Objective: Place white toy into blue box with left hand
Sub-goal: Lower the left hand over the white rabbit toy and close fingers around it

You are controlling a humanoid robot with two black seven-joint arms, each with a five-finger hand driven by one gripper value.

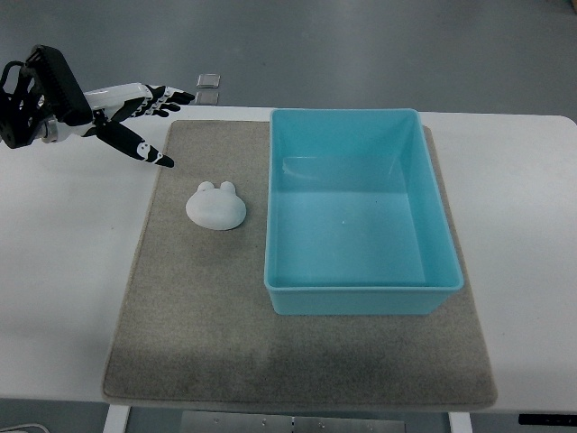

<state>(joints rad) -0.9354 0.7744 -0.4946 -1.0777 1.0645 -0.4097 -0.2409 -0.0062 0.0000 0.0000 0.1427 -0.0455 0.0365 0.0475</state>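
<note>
The white toy [216,206], a small rounded animal shape with two ears, lies on the grey mat [198,343] just left of the blue box [361,293]. The box is an empty light-blue tub standing on the mat's right half. My left hand [149,122] hangs above the table's far left corner, up and to the left of the toy. Its fingers [167,97] are stretched out, the thumb spread below them, and it holds nothing. No right arm shows.
The mat lies on a white table [63,298] whose front edge runs along the bottom of the picture. Two small grey squares [207,87] sit on the floor beyond the table's far edge.
</note>
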